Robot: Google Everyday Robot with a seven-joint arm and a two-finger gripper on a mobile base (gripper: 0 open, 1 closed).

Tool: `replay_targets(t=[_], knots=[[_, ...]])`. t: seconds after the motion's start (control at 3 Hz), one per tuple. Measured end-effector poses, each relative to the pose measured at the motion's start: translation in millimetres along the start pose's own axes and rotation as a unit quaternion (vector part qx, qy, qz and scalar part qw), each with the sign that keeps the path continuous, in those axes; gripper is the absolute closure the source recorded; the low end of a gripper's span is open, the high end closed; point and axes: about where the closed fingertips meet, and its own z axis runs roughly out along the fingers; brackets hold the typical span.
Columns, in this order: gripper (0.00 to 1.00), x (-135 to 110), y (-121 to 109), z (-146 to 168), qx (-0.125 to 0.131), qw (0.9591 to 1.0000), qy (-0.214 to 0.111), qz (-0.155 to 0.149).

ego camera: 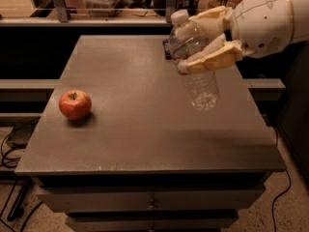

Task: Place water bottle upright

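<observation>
The water bottle [199, 74] is a clear crinkled plastic bottle with a white cap at the top. It hangs nearly upright, tilted slightly, above the right half of the grey table [140, 129]. My gripper [195, 42], with cream fingers [212, 58], comes in from the upper right and is shut on the bottle's upper part, one finger behind and one in front. The bottle's base is well above the table top.
A red apple [75, 105] sits on the table's left side. A small dark object [166, 50] lies at the table's far edge, behind the bottle. Drawers [149, 202] are below the table front. A shelf with clutter runs behind.
</observation>
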Motion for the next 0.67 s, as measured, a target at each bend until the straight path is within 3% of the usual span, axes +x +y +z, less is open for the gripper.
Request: replay_targets(t=[0.33,0.67], knots=[[1.0,-7.8,4.5,7.2,-0.008,0.9973,-0.047,-0.057],[1.0,-7.8,6.0,9.9,-0.003,0.9933,-0.075,-0.088]])
